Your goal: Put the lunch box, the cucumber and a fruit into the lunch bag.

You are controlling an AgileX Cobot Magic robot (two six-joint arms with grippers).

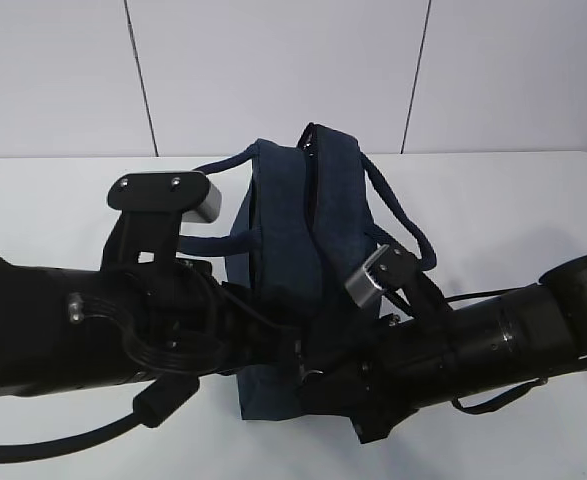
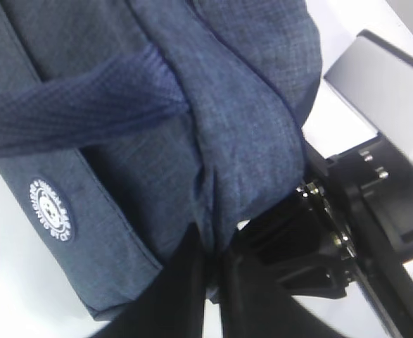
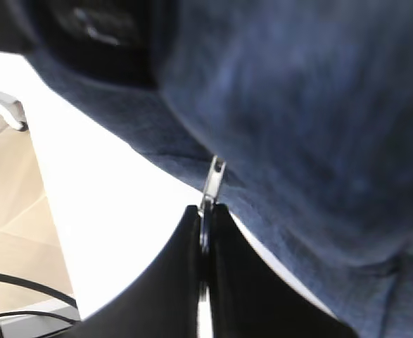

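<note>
The navy lunch bag (image 1: 283, 210) stands in the middle of the white table, its top seam running away from me. My left gripper (image 2: 213, 246) is shut on a fold of the lunch bag's fabric (image 2: 227, 105) at its near end. The silver zip pull (image 3: 213, 176) sticks out from the lunch bag's edge (image 3: 319, 105), and my right gripper (image 3: 205, 210) is shut on it. In the exterior view both arms cross in front of the bag and hide the grippers. The lunch box, the cucumber and the fruit are out of view.
The left arm (image 1: 123, 320) and the right arm (image 1: 493, 340) fill the table's front. Loop handles (image 1: 393, 215) hang off the bag's sides. Bare table (image 1: 63, 200) lies on both sides of the bag. The table edge and floor (image 3: 9, 211) show in the right wrist view.
</note>
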